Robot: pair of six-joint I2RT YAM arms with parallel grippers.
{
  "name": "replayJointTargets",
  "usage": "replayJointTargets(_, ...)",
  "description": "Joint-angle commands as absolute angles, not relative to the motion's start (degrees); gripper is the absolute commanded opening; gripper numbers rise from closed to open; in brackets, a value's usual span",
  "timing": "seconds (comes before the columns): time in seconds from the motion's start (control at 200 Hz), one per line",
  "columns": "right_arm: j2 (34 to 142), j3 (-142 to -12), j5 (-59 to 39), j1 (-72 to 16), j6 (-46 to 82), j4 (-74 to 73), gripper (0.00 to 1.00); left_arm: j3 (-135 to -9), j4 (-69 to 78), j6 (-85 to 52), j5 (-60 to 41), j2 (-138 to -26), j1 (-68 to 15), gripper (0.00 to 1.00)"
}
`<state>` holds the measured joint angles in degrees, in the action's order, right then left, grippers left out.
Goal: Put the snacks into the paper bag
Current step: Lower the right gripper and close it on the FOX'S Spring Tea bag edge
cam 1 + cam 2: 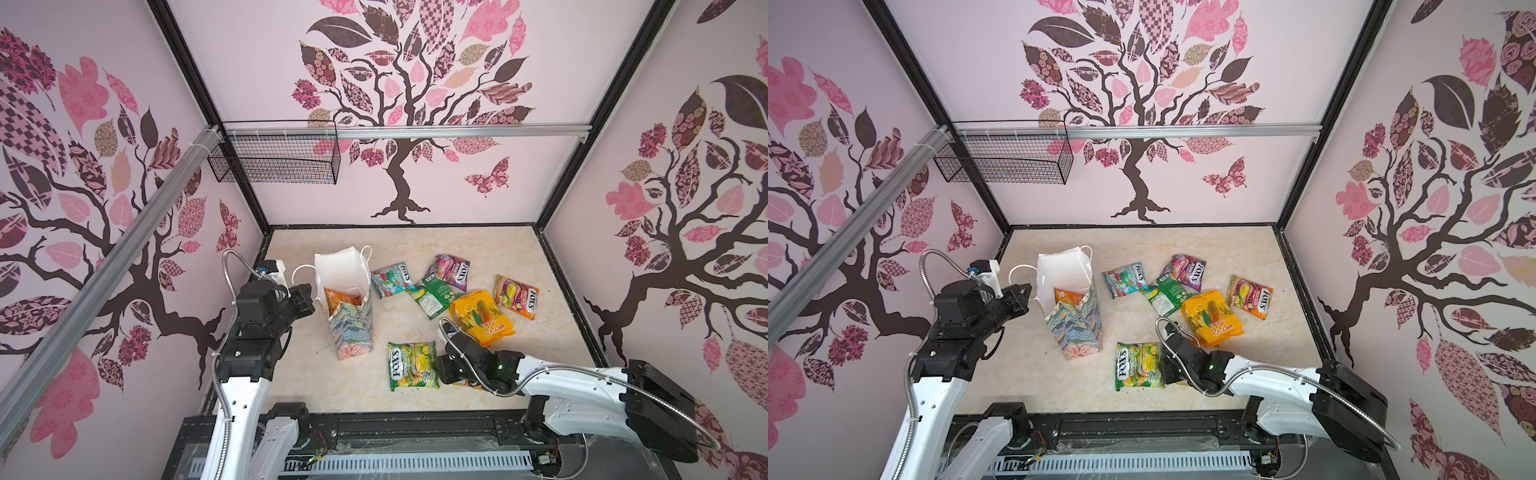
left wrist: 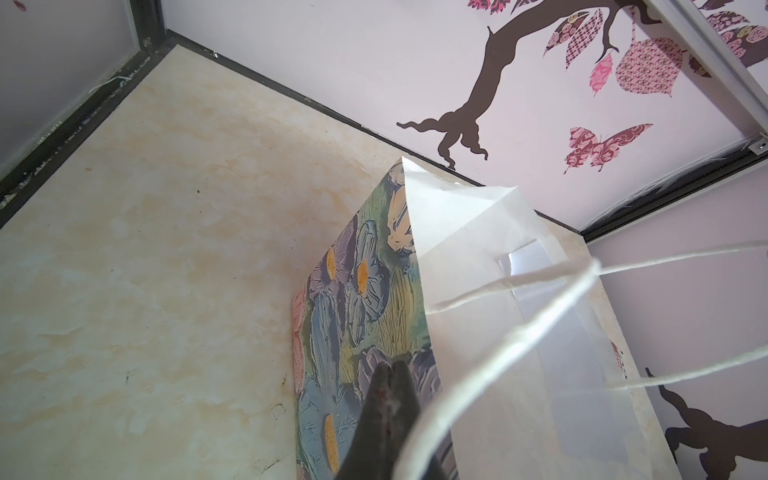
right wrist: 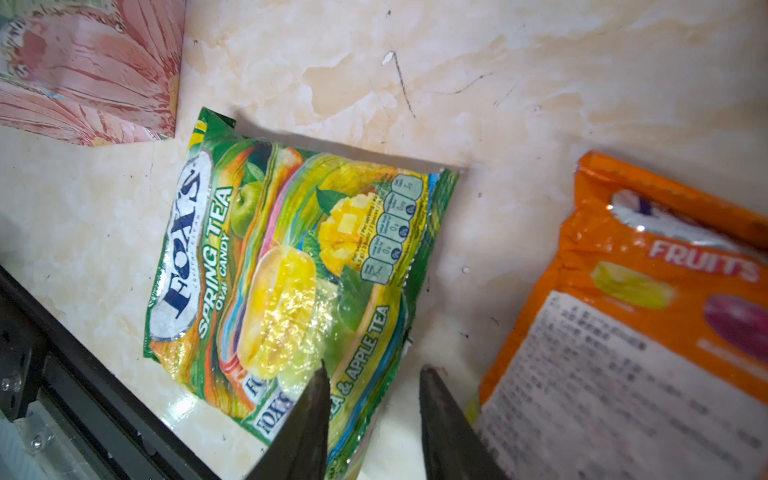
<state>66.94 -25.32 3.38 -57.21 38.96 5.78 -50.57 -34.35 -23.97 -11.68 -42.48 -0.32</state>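
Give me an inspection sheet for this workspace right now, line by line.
Surface: beige marbled tabletop, faint scuffs.
Job's things: paper bag upright, open, one orange pouch inside; six loose snacks lie right of it in both top views; a FRUITS pouch beside the right gripper.
Clutter: nothing seen.
Grippers: left gripper shut against the bag's floral wall; right gripper open over the Spring Tea pouch, holding nothing.
Cables: metal conduit loops along each arm; cord handle runs beside the left gripper.
Surroundings: tree-decal walls; wire basket on the back rail.

Right gripper (image 3: pixel 374 419), jaws parted, sits over the edge of the green Spring Tea pouch (image 3: pixel 291 266); orange Fruits pouch (image 3: pixel 648 332) just beside one finger.
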Motion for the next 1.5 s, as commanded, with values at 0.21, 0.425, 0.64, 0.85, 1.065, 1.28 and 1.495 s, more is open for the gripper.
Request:
replayJointTargets(0.21,70.2,-24.7,1.5,-56.5,37.8,1.5,0.4,-52.5,-34.0,-23.1,-12.0,-42.5,-0.5,0.02)
replayJointTargets(0.425,71.7,-24.0,1.0,-56.1,38.0,0.1,0.38,-52.2,-33.9,-23.3,-12.0,-42.6,-0.5,0.02)
replayJointTargets(0.64,73.2,-23.9,0.7,-55.8,38.0,-0.1,0.38,-52.2,-33.8,-23.4,-12.2,-42.3,-0.5,0.02)
replayJointTargets(0.85,73.9,-23.8,1.1,-55.6,38.1,0.2,0.36,-52.0,-33.8,-23.4,-12.3,-42.1,-0.5,0.02)
replayJointTargets(1.065,75.1,-24.1,1.5,-55.6,38.1,0.4,0.35,-51.9,-33.8,-23.4,-12.1,-42.1,-0.5,0.02)
replayJointTargets(1.28,75.3,-24.2,1.8,-55.5,38.1,0.5,0.35,-51.9,-33.7,-23.4,-12.1,-42.0,-0.4,0.03)
replayJointTargets(1.495,75.9,-24.5,1.8,-55.6,38.1,0.5,0.35,-51.9,-33.7,-23.4,-12.2,-42.0,-0.4,0.02)
